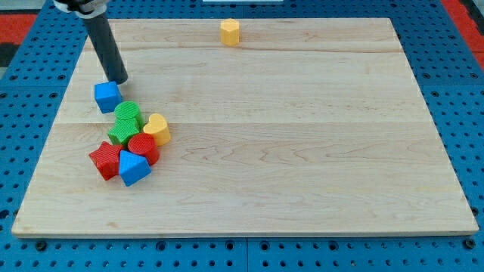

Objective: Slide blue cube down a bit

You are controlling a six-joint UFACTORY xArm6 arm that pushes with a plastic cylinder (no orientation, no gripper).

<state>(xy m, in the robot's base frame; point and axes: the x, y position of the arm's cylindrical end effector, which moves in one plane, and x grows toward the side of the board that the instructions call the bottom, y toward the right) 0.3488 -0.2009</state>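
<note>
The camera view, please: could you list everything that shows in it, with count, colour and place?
blue cube: one, blue, upper left, just above the cluster.
green blocks: two, green, cluster top.
yellow heart: one, yellow, cluster right.
red cylinder: one, red, cluster middle.
red star: one, red, cluster left.
blue block: one, blue, cluster bottom.
yellow block: one, yellow, top edge, alone.
wooden board: one, pale wood.
my tip: one, dark, just above the blue cube.

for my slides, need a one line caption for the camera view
My tip sits just above the blue cube, at the view's top of a block cluster.
</note>
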